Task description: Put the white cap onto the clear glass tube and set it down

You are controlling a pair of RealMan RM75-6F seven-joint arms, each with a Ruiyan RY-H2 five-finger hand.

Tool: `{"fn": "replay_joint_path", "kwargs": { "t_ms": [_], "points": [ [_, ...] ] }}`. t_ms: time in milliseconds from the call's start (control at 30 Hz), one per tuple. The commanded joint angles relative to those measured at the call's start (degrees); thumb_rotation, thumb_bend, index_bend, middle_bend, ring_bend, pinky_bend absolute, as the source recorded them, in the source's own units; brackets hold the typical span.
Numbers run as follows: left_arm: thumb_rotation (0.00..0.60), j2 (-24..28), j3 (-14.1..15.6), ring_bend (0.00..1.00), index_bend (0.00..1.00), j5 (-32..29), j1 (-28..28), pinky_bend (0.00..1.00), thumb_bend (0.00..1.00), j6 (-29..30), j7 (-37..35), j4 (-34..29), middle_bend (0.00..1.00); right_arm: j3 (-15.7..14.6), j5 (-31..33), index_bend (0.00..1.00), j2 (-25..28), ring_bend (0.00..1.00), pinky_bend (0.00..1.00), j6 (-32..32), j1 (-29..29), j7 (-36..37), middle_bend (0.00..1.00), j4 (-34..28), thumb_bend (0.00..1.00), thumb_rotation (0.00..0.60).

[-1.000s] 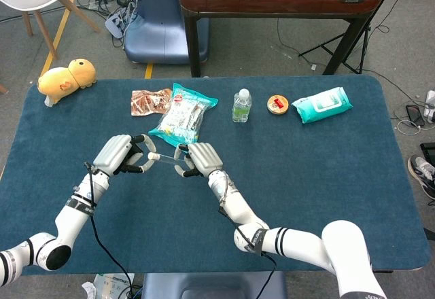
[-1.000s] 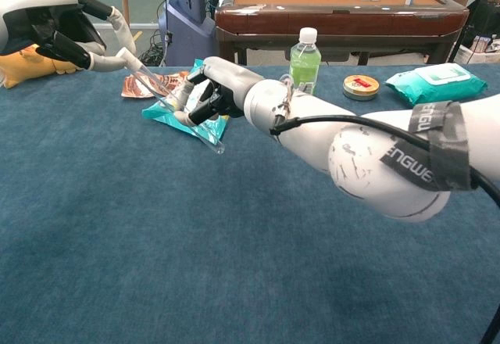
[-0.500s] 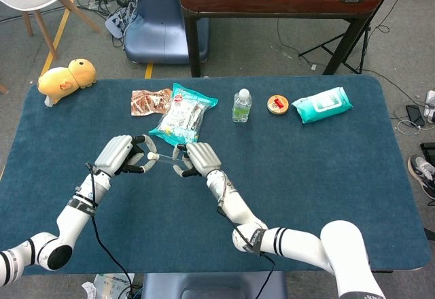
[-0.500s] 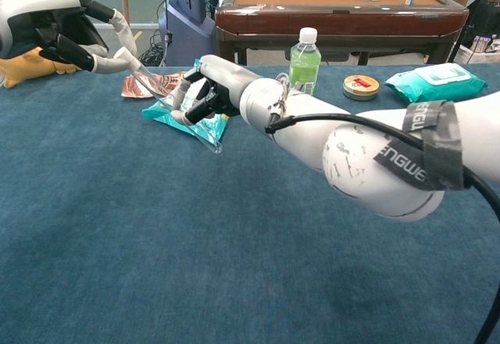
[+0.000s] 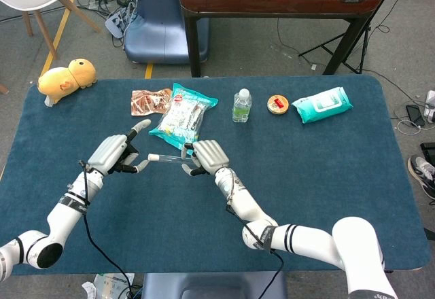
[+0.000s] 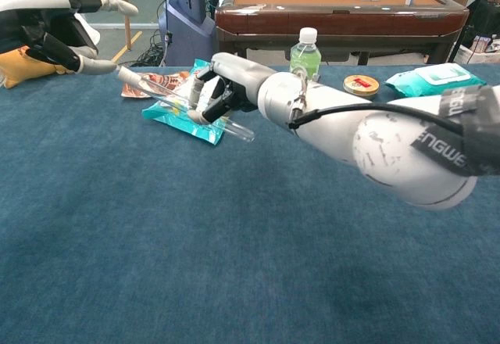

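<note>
- While the clear glass tube is held in the curled fingers of the right hand, its closed end sticks out just past that hand on the near side, and its capped end reaches out toward the left hand.
- The white cap is seen seated on the tube's far end, between the two hands, so the capping step is judged to be done.
- A change is noted from half a second ago: the left hand, which was closed around the cap end then, has been opened and drawn back. Its fingers are now spread and nothing is gripped by them, though one fingertip lies close beside the cap.
- The tube is now carried by the right hand alone and has been swung flatter, nearer to level.
- Only the setting down is judged to remain; bare blue table lies just beside and below the right hand.
- Beyond the right hand, a snack packet lies close behind the tube, so a lowering toward the near side would be safer.
- Farther off stands a small bottle.
</note>
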Motion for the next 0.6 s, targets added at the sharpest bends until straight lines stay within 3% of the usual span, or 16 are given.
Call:
{"fn": "replay_joint_path", "kwargs": {
  "t_ms": [33,300,600],
  "points": [
    [0.6,0.4,0.1,0.96,0.04,-0.3,0.3,1.0,0.3,-0.1,-0.5,0.3,0.95,-1.6,0.9,0.76,3.7,0.96,0.97,0.1,-1.1,-3.2,0.91,-3.3,0.62,0.6],
    [0.6,1.0,0.3,0.94,0.04,-1.1,1.3,1.0,0.3,0.6,-0.7,1.6,0.93,-6.3,2.1,0.76,8.8,0.96,0.97,0.7,-2.4,-9.7,0.91,-6.6,0.62,0.6],
    [0.6,1.1,1.4,0.94,0.04,-0.9,2.2,1.0,0.3,1.1,0.9,1.6,0.93,-11.1,-0.3,0.76,5.6,0.96,0.97,1.7,-3.5,-12.2,0.91,0.4,0.62,0.6]
  ]
}}
